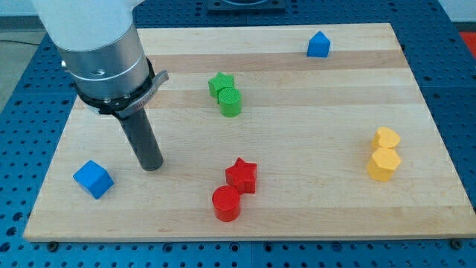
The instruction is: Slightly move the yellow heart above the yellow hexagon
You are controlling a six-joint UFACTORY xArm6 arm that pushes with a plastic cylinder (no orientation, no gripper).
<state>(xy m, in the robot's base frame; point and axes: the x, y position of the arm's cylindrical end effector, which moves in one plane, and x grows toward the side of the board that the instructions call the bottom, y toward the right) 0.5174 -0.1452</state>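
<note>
The yellow heart (387,138) sits near the view's right edge of the wooden board (297,97), and the yellow hexagon (384,164) lies directly below it toward the view's bottom; the two touch, or very nearly, and I cannot see a gap between them. Both are well apart from everything else on the board.

My tip (152,165) is far off at the view's left, resting on bare wood and touching no block. I have no fingers on this arm to part or close, only the straight dark rod, and it holds nothing. The nearest block to it is the blue cube (93,179), lying just to the view's left and slightly lower.

Moving outward from the yellow pair, the red star (242,176) and red cylinder (226,203) sit together near the bottom centre, touching. Above them, toward the top centre, the green star (220,84) and green cylinder (230,101) press against each other. A small blue block (318,45) with a peaked top stands alone close to the board's top edge.
</note>
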